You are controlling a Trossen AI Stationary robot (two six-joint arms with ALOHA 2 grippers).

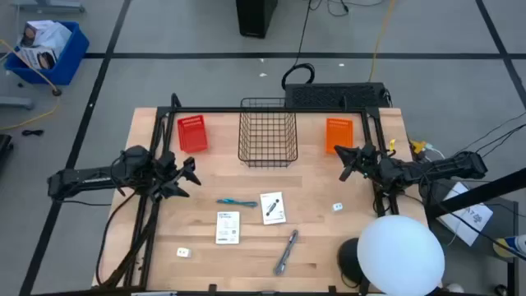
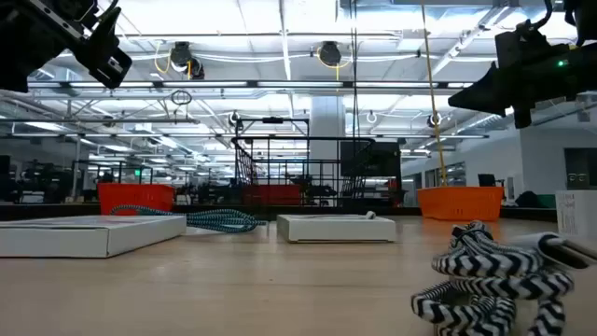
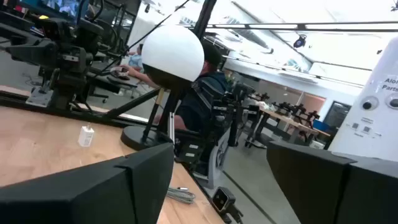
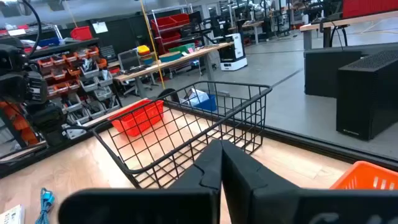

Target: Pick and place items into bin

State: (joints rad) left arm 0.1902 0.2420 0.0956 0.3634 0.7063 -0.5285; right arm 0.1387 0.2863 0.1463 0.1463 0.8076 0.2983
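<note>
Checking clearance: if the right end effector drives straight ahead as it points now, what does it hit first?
Likely the wire basket, dead ahead of the right end effector in its wrist view. The high view hints it may pass just in front; depth unclear.

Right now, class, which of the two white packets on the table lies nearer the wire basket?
The tilted packet, right of the teal pen. The other packet lies below the pen, farther from the wire basket.

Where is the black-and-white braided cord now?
In the high view, the black-and-white braided cord lies near the table's near edge, right of centre, just below the right-hand white packet.
</note>
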